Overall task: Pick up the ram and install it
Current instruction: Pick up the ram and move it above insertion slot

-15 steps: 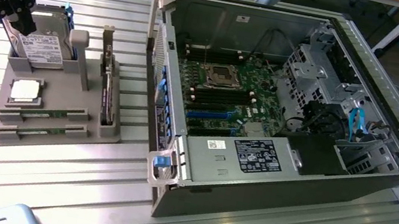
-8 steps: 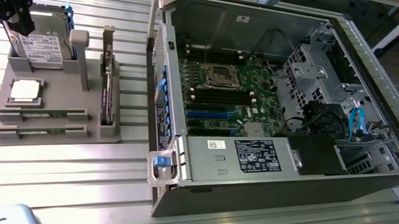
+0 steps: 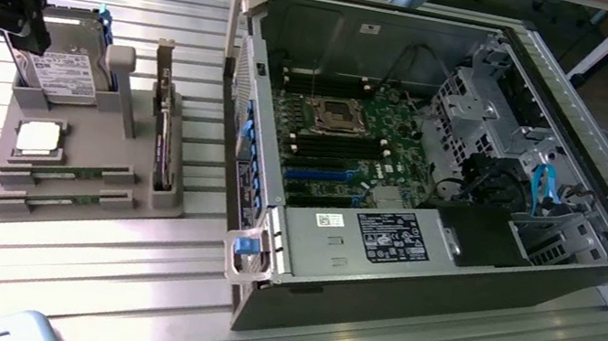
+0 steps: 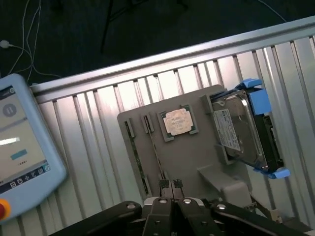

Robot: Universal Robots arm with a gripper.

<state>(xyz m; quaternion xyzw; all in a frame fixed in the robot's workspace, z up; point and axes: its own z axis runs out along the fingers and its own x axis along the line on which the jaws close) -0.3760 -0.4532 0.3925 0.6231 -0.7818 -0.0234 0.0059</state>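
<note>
Pinched shut on nothing, the hand [image 4: 171, 185] hangs over the grey tray [image 4: 193, 153]. The ram [image 3: 65, 177] sits on edge in its tray slot. Lowered with fingers together, it would likely jab the stick or catch the hard drive [image 4: 241, 130].

The gripper [image 4: 171, 186] is black. The holder [image 3: 97, 150] is plain matte grey. The ram [image 3: 65, 176] is green with small dark chips, the processor [image 3: 39, 137] pale silver, and the expansion card [image 3: 166, 152] dark. The hard drive [image 3: 63, 76] is silver with a white printed label and bright blue side rails. The computer case [image 3: 419, 296] is black outside and bare grey metal inside — its motherboard [image 3: 365, 139] is green with black and blue slots, beside a blue cable [image 3: 542, 187]. The table [image 3: 75, 281] is silver, ribbed in parallel slats. The pendant [image 4: 29, 162] is light blue with a pale screen and a red button.
</note>
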